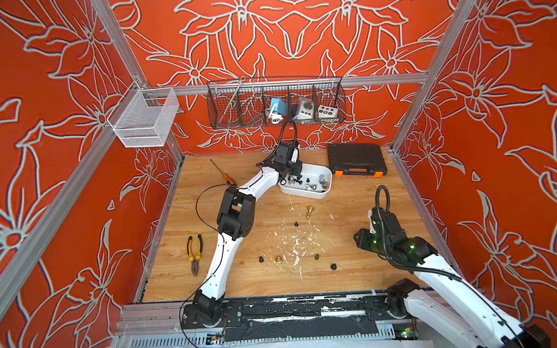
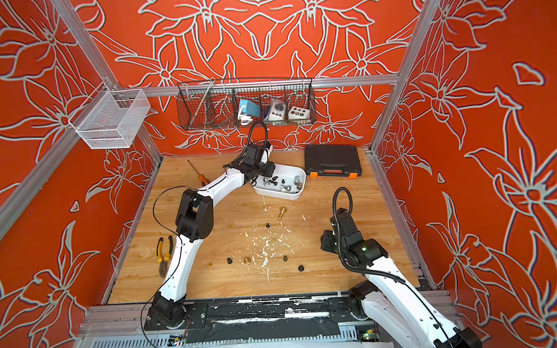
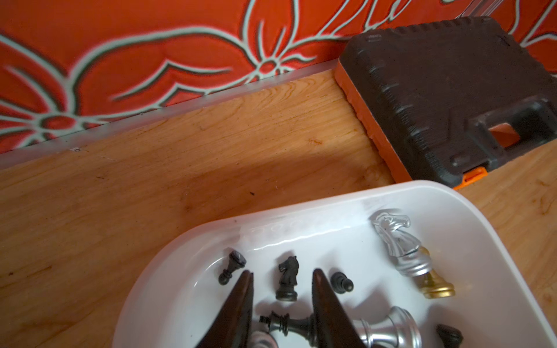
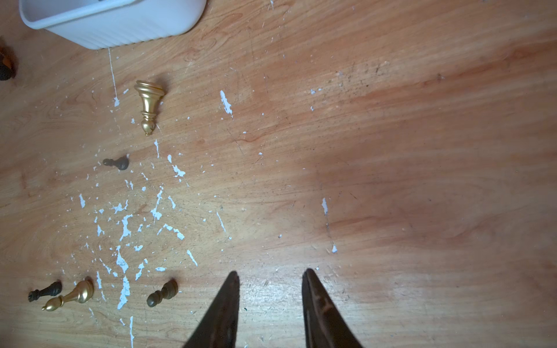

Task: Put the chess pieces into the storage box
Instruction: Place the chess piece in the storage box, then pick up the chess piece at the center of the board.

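Status: storage box point(image 3: 482, 229) beneath left tool point(image 3: 282, 271), jaws part-open, empty; several chess pieces point(image 3: 394, 238) inside. Six more on bench point(image 1: 346, 210), left of right tool point(image 4: 271, 272), also part-open, empty. Likely past halfway.

Right gripper point(image 4: 271, 271), jaws apart and empty, over the bench point(image 4: 391, 150). Among white paint flecks point(image 4: 123, 229): a tall gold piece point(image 4: 148, 105) on its side near the storage box point(image 4: 120, 27), two dark pawns point(image 4: 117, 163) point(image 4: 162, 293), and a gold pawn point(image 4: 70, 296) just beside a black pawn point(image 4: 45, 291).

No word, label, brand or number is legible; faint raised marks on the wall of the white rounded plastic storage box point(image 3: 283, 232) are unreadable.
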`<state>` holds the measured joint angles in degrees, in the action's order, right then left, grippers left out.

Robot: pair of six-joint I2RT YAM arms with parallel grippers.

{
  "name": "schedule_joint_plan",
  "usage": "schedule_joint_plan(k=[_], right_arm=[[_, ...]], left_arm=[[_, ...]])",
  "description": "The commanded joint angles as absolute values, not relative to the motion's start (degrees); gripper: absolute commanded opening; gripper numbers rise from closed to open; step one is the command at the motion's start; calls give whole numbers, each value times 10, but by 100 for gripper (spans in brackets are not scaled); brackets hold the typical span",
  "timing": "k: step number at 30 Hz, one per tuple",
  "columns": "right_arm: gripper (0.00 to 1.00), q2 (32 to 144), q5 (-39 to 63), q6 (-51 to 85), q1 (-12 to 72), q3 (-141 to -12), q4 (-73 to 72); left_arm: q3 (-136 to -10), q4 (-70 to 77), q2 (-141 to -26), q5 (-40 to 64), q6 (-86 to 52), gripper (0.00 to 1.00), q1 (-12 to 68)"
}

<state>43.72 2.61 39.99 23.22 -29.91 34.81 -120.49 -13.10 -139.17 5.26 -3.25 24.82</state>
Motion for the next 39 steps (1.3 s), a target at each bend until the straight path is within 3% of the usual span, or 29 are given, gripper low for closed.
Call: schedule_joint_plan(k=[1, 13, 26, 39], right_arm=[[37, 432, 30, 405, 231, -303, 365], [37, 453, 53, 391, 231, -315, 372], [33, 529, 132, 350, 241, -349, 380], [32, 563, 122, 327, 302, -392, 428]], left_arm=[[-1213, -128, -1349, 61, -32, 34, 247], [-1148, -116, -1265, 88, -40, 35, 246], [-872, -24, -1066, 103, -80, 36, 249], [-613, 16, -885, 71, -110, 36, 250]])
